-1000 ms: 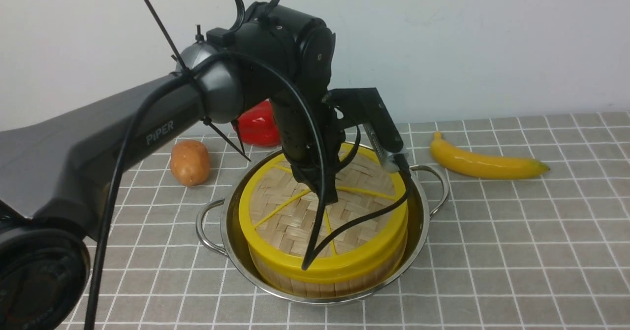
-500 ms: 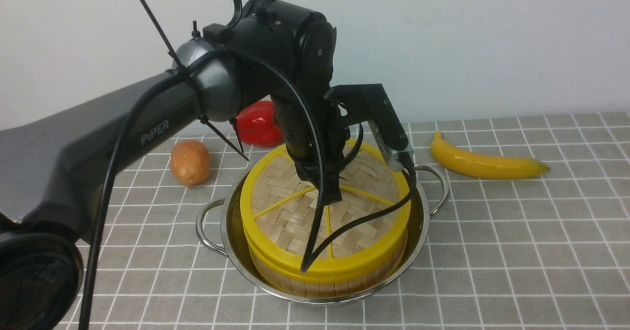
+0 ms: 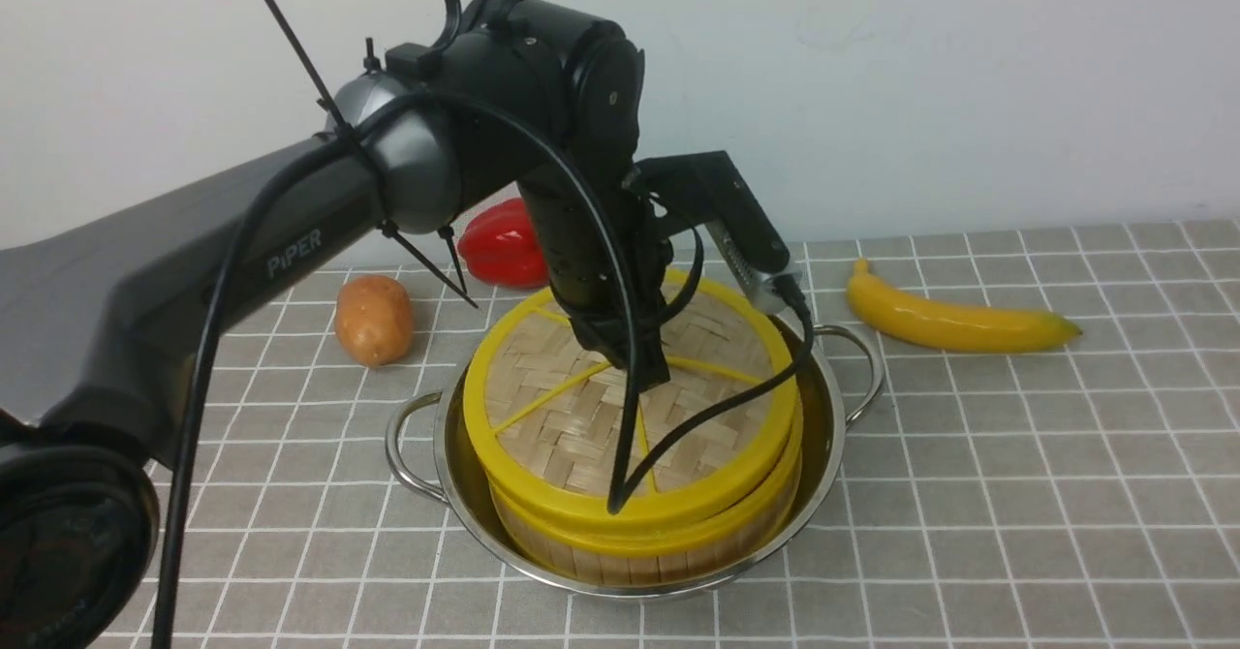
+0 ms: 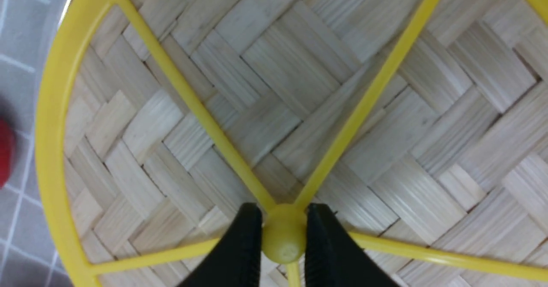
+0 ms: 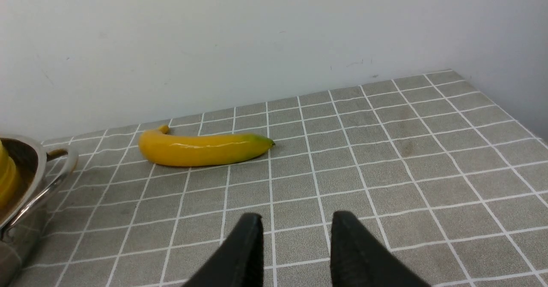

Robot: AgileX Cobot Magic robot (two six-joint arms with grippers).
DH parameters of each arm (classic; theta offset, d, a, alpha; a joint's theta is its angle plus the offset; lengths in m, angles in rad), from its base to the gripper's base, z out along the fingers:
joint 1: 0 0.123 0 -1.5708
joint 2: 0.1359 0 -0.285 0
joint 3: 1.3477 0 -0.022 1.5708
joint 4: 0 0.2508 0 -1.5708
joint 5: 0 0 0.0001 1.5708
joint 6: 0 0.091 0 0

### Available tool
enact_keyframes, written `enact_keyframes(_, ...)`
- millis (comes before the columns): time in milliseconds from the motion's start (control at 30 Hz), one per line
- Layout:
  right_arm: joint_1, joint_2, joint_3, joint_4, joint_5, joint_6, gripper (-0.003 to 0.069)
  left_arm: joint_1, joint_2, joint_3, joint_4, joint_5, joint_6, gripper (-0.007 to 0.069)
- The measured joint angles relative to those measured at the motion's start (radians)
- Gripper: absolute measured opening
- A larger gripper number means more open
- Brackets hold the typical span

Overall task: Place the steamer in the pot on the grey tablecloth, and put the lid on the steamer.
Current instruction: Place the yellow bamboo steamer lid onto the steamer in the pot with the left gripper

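Observation:
The steamer point(image 3: 620, 560) sits inside the steel pot point(image 3: 825, 455) on the grey tablecloth point(image 3: 1017, 484); its contents are hidden. The woven lid point(image 3: 542, 407) is over it, offset a little to the left, with the steamer's yellow rim showing below the lid's rim at the front. My left gripper point(image 3: 651, 378) is shut on the lid's central knob point(image 4: 282, 242), one black finger on each side; the lid point(image 4: 274, 64) fills the left wrist view. My right gripper point(image 5: 295, 225) is open and empty above the cloth, out of the front view.
A banana point(image 3: 954, 320) lies right of the pot, also in the right wrist view point(image 5: 201, 150). A potato point(image 3: 373, 320) and a red pepper point(image 3: 504, 242) lie behind on the left. The pot's handle point(image 5: 55, 158) shows beside my right gripper. A wall is behind.
My left arm has risen slightly and moved left with the lid. The lid's rim now stands a little above and left of the steamer's rim, which it covered before.

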Motion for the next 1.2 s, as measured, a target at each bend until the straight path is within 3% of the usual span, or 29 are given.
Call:
enact_keyframes(367, 0.0, 0.0, 0.0, 0.0, 0.0, 0.0, 0.0243, 0.002, 0.0, 0.0, -0.076, 0.0, -0.002, 0.0117)
enact_keyframes(1200, 0.0, 0.0, 0.0, 0.0, 0.0, 0.0, 0.0243, 0.011, 0.017, 0.0, -0.064, 0.01, -0.009, 0.012)
